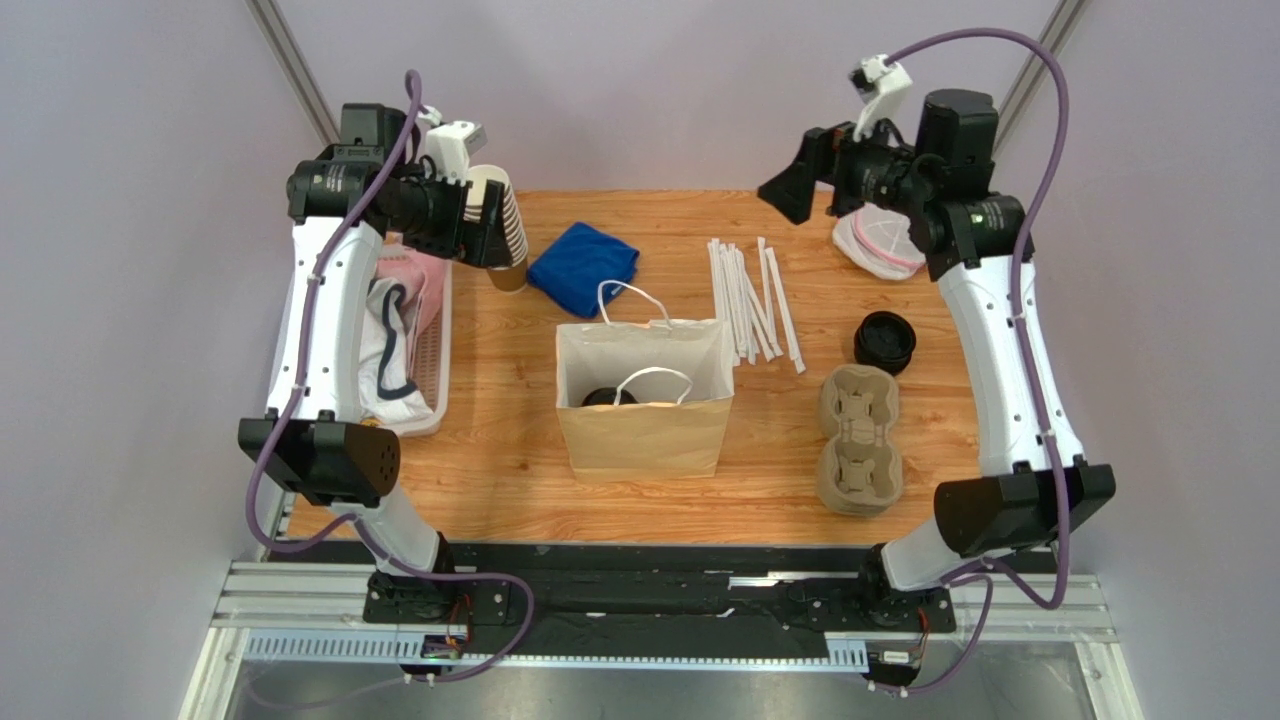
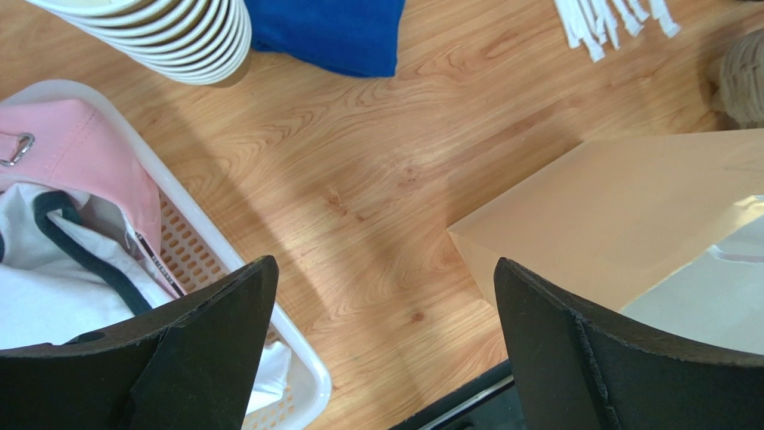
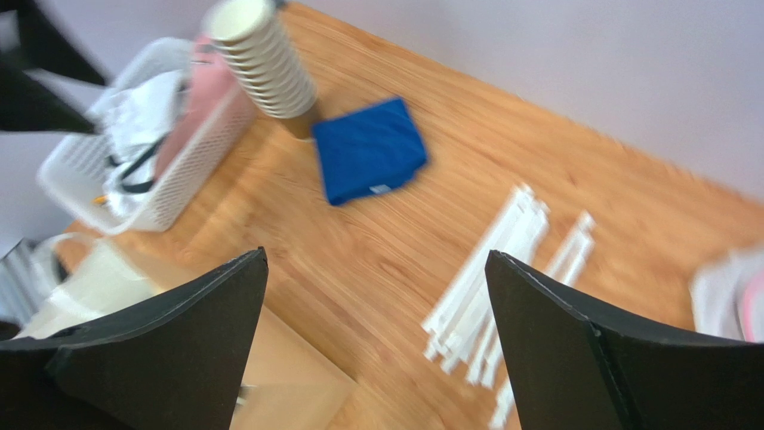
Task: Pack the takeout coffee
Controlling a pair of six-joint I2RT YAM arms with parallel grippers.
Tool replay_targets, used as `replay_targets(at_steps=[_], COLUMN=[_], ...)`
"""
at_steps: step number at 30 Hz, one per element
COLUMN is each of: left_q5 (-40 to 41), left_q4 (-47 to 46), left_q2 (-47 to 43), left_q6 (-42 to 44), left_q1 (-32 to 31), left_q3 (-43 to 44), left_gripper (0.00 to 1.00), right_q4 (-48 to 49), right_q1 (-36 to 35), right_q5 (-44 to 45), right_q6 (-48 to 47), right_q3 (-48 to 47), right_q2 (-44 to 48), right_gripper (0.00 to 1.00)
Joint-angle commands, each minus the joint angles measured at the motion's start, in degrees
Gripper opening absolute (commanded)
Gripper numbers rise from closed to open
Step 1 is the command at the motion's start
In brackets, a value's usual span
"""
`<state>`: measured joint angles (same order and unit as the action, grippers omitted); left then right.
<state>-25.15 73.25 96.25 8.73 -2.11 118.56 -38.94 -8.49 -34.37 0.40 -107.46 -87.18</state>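
Both arms up, coffee in the bag

We see the takeout coffee (image 1: 607,398) down inside the open paper bag (image 1: 643,435) at the middle of the table, with only its black lid showing. Our left gripper (image 2: 386,269) hangs over the far left, near the stack of cups (image 2: 170,36) and the white basket (image 2: 309,381), jaws spread wide and empty. Our right gripper (image 3: 377,260) sits high at the far right, jaws just as wide, holding nothing.

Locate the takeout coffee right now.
Top view: the takeout coffee, only its black lid showing, sits inside the open paper bag at mid-table, left of the cup carrier.
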Motion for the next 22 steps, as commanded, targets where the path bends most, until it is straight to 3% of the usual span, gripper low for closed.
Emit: replay_targets(at_steps=[1, 5, 12, 18, 22], left_q5=[0.97, 0.97, 2.12, 2.47, 3.00], left_q4=[0.06, -3.28, -9.62, -11.73, -10.86], left_q2=[0.70, -0.35, -3.43, -6.07, -6.25], left_q6=[2.34, 2.69, 1.64, 0.50, 0.06], left_q1=[0.35, 0.35, 0.35, 0.35, 0.44], left_q3=[-1.74, -9.56, -22.22, -26.45, -24.09], left_gripper=[0.99, 0.99, 0.99, 0.99, 0.99], right_q4=[-4.21, -5.36, -5.97, -7.91, -7.65], right_q1=[10.13, 15.25, 16.58, 16.32, 15.26], right_q5=[1.67, 2.03, 2.73, 1.32, 1.76], right_q6=[3.03, -0.23, -4.62, -5.32, -5.85], right_q3=[6.54, 14.19, 20.80, 24.83, 24.50], right_q2=[-2.38, -1.95, 2.01, 4.64, 5.35], right_gripper=[0.98, 0.99, 0.99, 1.00, 1.00])
